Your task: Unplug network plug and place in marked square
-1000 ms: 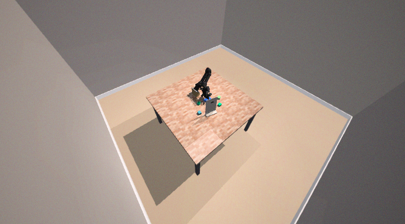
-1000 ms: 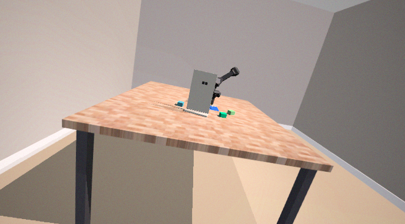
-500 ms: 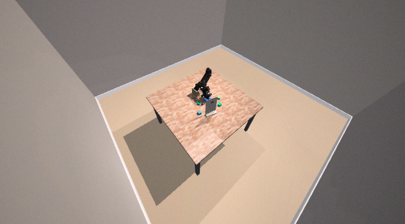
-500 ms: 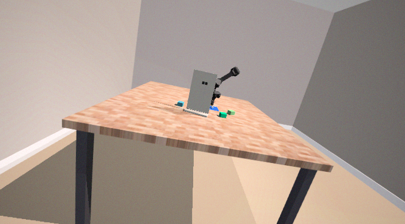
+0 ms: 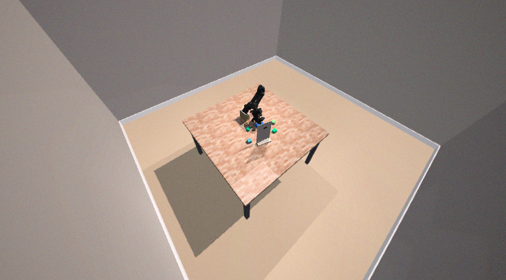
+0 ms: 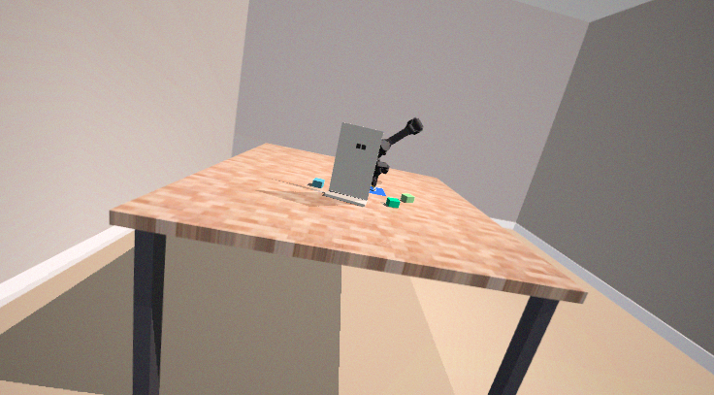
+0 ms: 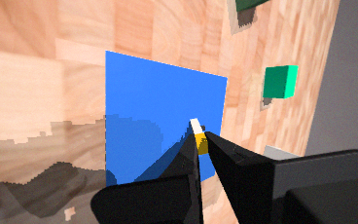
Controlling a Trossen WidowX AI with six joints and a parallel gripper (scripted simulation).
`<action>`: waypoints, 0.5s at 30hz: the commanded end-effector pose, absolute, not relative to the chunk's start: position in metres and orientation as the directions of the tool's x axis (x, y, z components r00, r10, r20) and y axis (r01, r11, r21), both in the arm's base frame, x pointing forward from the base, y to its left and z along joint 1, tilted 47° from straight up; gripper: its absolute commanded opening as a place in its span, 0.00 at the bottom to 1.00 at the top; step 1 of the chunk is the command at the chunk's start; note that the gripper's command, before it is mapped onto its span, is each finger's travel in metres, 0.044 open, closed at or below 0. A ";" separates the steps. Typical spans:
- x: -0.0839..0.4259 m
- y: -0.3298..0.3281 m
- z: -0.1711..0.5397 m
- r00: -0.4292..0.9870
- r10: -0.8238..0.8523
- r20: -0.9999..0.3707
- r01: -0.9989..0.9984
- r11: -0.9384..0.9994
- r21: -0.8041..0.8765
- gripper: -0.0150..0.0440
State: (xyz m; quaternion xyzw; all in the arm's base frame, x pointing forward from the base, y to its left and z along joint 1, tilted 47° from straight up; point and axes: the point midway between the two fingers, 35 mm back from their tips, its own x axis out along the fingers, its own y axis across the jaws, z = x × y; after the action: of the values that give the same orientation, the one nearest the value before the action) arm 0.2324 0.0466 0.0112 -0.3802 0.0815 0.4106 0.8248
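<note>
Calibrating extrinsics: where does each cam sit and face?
Top: high above and off to one side, facing down at the table; whole arm shows.
Exterior: beyond a table edge, just above top height, facing the panel's socketless-looking side; arm partly hidden.
Wrist: on the arm, facing past the gripper's fingers to the blue square.
Top and exterior share the panel.

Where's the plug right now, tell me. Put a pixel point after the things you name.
In the wrist view, the plug (image 7: 201,144) is between the gripper's fingertips, seen against the right part of the blue square (image 7: 146,97).
</note>
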 end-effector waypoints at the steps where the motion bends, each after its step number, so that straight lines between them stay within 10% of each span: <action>1: 0.232 0.046 0.011 0.649 0.616 -0.447 -0.739 0.373 -0.560 0.25; 9: 0.232 0.046 0.011 0.649 0.616 -0.447 -0.739 0.373 -0.560 0.52; 15: 0.232 0.046 0.011 0.649 0.616 -0.447 -0.740 0.373 -0.560 0.52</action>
State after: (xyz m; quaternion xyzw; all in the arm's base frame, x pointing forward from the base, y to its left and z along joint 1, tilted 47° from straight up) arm 0.2323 0.0464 0.0112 -0.3799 0.0820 0.4103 0.8250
